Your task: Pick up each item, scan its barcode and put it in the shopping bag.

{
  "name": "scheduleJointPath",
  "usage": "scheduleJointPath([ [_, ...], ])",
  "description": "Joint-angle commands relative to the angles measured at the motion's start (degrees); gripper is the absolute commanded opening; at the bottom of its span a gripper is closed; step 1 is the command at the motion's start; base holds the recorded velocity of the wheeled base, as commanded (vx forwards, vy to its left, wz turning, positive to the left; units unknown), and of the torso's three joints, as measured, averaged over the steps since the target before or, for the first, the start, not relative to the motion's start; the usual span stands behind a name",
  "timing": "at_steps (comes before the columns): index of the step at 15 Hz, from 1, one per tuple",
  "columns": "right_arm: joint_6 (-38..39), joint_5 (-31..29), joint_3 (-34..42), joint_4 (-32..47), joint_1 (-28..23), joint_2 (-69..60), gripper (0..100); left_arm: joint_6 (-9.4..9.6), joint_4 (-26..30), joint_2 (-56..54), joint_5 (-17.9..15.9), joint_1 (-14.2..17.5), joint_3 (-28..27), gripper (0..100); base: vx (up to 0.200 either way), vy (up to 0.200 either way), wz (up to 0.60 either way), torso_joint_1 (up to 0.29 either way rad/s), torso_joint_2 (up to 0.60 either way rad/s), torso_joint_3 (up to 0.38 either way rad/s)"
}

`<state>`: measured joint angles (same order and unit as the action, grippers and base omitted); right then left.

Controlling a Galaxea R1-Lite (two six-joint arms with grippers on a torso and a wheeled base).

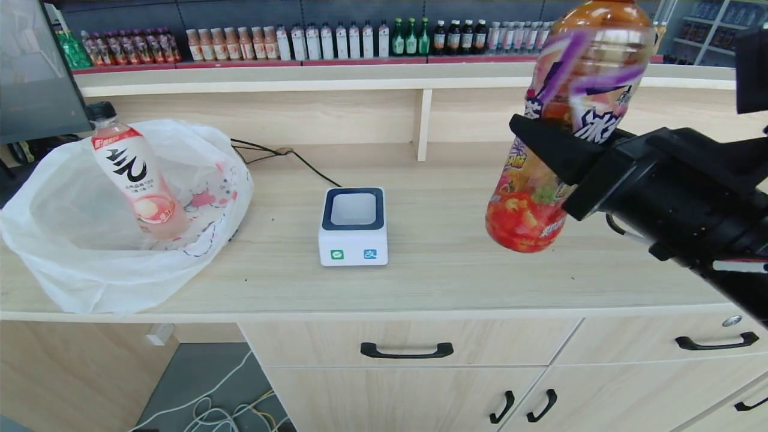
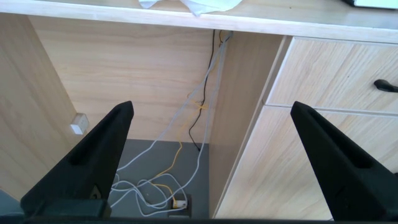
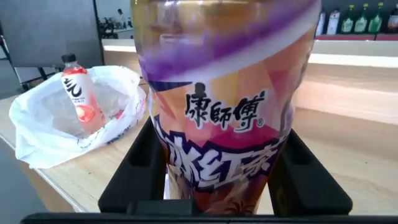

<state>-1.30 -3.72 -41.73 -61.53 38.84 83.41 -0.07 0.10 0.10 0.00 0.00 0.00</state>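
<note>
Right, your right gripper [image 1: 567,150] is clamped around the middle of the iced tea bottle [image 1: 591,66], which hangs tilted in the air above the right side of the counter [image 1: 456,270], well right of the scanner [image 1: 354,225].

Risks, as judged from here:
- The grip sits on a slick label, so a quick swing could let the bottle slide or twist.
- The barcode may not face the scanner window (I cannot tell which side carries it), so you may need to turn the wrist.
- On the way left to the shopping bag [image 1: 72,270], a low pass could clip the scanner.
- The pink bottle [image 1: 135,174] leans inside the bag, so a hard drop could knock it over or fold the floppy rim.

Your left gripper [image 2: 211,115] hangs wide and empty in front of the counter edge, well above loose floor cables [image 2: 158,186].

Room: pale wood counter, drawers [image 1: 408,349] beneath, a dark monitor [image 1: 36,66] far left, and a shelf of bottles [image 1: 336,39] along the far wall.
</note>
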Motion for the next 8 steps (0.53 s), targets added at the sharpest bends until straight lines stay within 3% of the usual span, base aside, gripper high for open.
scheduleJointPath([
  [1, 1.0, -1.4, 2.5, 0.0, 0.0, 1.2, 0, -0.01, 0.0, 0.0, 0.0, 0.1, 0.0, 100, 0.000, 0.000, 0.00, 0.000, 0.00, 0.000],
  [2, 3.2, -6.1, 6.7, -0.3, -0.1, 0.4, 0, -0.01, 0.0, 0.0, 0.0, 0.0, 0.0, 100, 0.000, 0.000, 0.00, 0.000, 0.00, 0.000],
  [4, 4.6, -10.1, 11.9, -0.5, 0.0, -0.9, 0, -0.01, 0.0, 0.0, 0.0, 0.0, 0.0, 100, 0.000, 0.000, 0.00, 0.000, 0.00, 0.000],
  [8, 0.8, -11.3, 13.3, -0.4, -0.7, -0.8, 0, 0.07, 0.0, 0.0, 0.0, 0.0, 0.0, 100, 0.000, 0.000, 0.00, 0.000, 0.00, 0.000],
])
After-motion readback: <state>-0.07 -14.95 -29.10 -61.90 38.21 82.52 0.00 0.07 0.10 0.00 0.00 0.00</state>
